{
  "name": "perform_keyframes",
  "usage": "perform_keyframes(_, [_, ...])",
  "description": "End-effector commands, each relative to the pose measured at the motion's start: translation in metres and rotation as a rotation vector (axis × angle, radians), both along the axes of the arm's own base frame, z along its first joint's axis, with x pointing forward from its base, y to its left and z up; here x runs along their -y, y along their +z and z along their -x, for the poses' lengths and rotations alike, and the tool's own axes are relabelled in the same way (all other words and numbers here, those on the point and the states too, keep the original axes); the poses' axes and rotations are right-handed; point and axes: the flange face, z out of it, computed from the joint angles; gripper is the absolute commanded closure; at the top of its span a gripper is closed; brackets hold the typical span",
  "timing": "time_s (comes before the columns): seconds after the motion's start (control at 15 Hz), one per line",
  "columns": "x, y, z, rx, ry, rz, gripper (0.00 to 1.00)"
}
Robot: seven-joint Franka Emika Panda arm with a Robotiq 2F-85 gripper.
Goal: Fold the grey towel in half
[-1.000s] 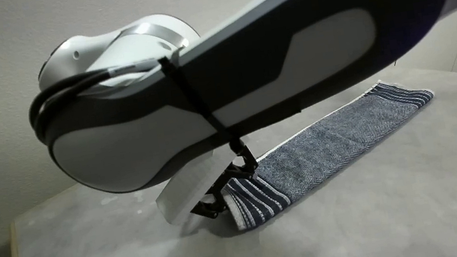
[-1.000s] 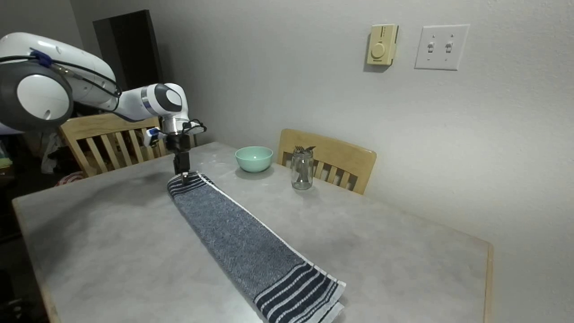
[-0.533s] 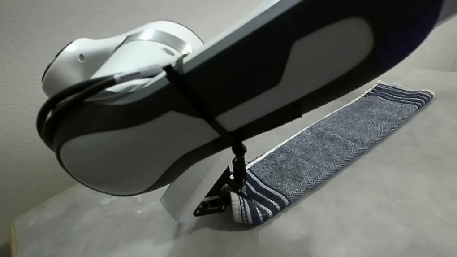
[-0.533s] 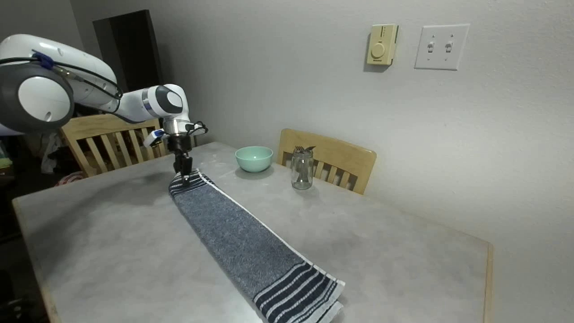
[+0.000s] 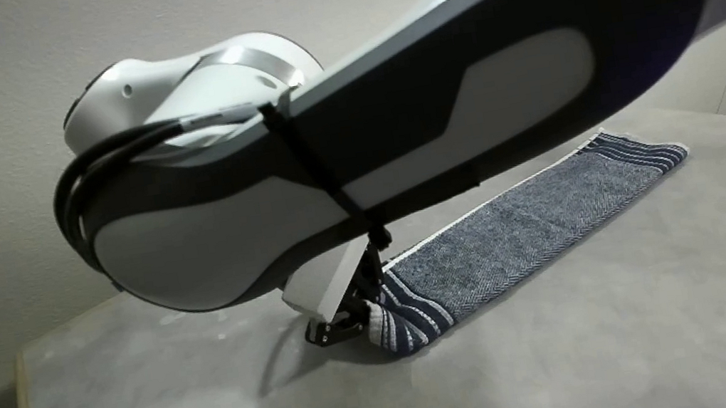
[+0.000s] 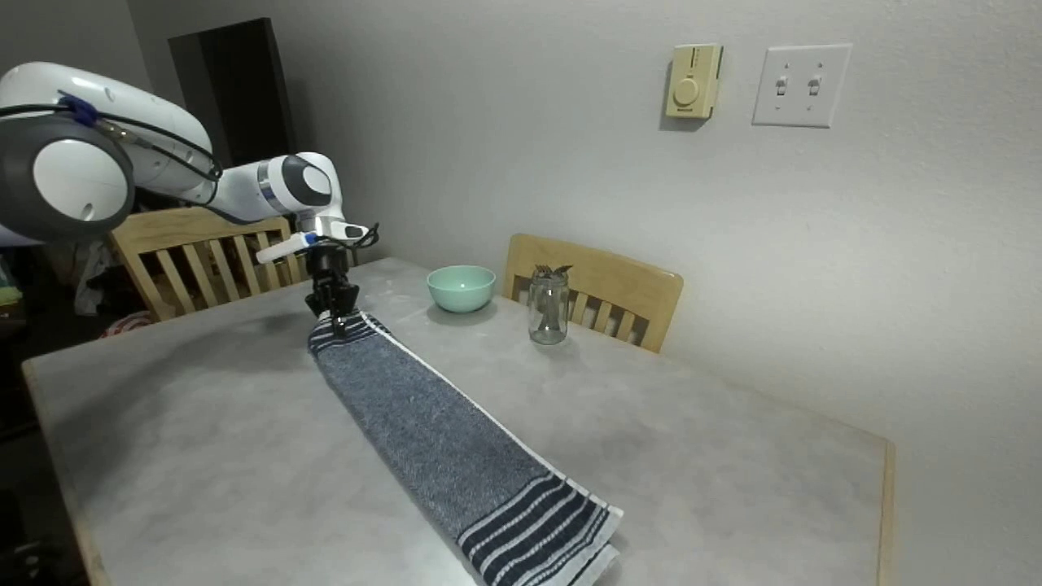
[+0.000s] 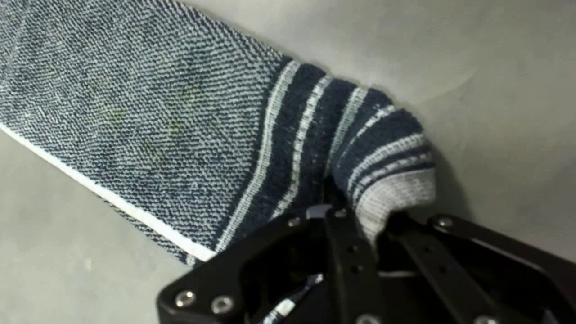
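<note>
Table point(image 6: 716, 472): mottled grey
Chair point(image 6: 610, 273): far side
Wall point(image 6: 488, 155): thermostat point(image 6: 693, 81) left, switch plate point(image 6: 803, 85) right
Gripper point(image 7: 366, 218): grasping grey towel point(image 6: 431, 415), left end

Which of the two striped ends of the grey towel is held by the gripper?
The striped end nearer the teal bowl: the gripper pinches it; the opposite striped end lies free on the table.

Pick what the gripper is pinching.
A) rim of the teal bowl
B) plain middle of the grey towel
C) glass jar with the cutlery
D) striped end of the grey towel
D: in the wrist view the striped end of the grey towel curls over and is bunched in the gripper, its pale edge band caught between the fingers.
</note>
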Motion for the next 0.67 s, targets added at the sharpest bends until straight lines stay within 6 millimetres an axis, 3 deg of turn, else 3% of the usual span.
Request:
perform_keyframes(0.0, [-0.006, -0.007, 0.006, -0.069, 0.082, -0.061, 0.98])
perform_keyframes(0.6, [-0.005, 0.013, 0.012, -0.144, 0.182, -0.007, 0.98])
